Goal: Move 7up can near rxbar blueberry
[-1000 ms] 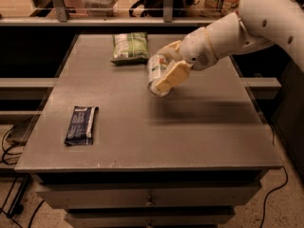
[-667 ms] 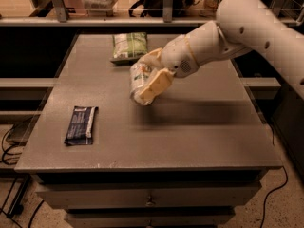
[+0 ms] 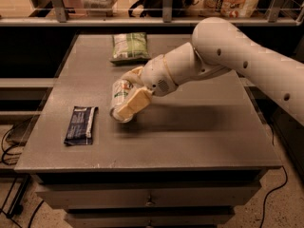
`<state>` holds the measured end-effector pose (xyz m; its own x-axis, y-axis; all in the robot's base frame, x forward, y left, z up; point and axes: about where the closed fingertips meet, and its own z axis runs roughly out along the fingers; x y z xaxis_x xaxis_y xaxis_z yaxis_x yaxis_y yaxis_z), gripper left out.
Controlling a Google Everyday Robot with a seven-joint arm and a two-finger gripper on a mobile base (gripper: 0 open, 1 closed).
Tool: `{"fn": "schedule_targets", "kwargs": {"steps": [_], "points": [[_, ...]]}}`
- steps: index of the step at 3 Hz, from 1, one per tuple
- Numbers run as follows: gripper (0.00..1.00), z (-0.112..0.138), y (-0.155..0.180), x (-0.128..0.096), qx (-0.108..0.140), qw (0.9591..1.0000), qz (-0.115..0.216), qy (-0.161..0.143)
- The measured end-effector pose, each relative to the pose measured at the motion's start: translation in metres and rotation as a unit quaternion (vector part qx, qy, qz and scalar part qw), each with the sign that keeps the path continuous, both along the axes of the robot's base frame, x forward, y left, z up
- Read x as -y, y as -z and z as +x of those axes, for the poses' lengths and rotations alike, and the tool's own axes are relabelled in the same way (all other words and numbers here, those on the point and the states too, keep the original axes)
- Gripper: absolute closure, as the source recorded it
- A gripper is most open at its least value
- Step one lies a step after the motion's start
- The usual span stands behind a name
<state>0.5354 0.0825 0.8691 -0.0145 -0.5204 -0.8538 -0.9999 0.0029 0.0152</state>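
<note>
Grey table (image 3: 199, 132): I'm viewing it from the near side, with drawers (image 3: 149, 201) sitting under the top.
gripper (image 3: 124, 98): I'm seeing it hanging over the left-centre of the table, with the white arm (image 3: 228, 46) reaching in from the right.
pincer state: the cream fingers (image 3: 135, 102) are opening around the 7up can, one on its near side and one on its far side.
7up can (image 3: 118, 92): it's sitting tilted between the fingers, top leaning far-right and lower end pointing near-left, low over the table. I'm not able to tell whether it's touching the top.
rxbar blueberry (image 3: 80, 125): it's lying flat toward the near-left corner, white strip running along its right edge. It's near the can, on its left, with bare table showing between them.
snack bag (image 3: 129, 45): green and white, lying at the far edge, well apart from the can.
cables (image 3: 9, 146): trailing on the floor left of the table.
</note>
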Motion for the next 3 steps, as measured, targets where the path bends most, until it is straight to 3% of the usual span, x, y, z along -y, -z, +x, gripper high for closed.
{"fn": "schedule_targets", "kwargs": {"steps": [2,3], "points": [[0.12,-0.014,0.004,-0.02,-0.021,0.9986,0.015,0.047],[0.0,-0.019,0.002,-0.026,-0.03,0.9976,0.03,0.054]]}}
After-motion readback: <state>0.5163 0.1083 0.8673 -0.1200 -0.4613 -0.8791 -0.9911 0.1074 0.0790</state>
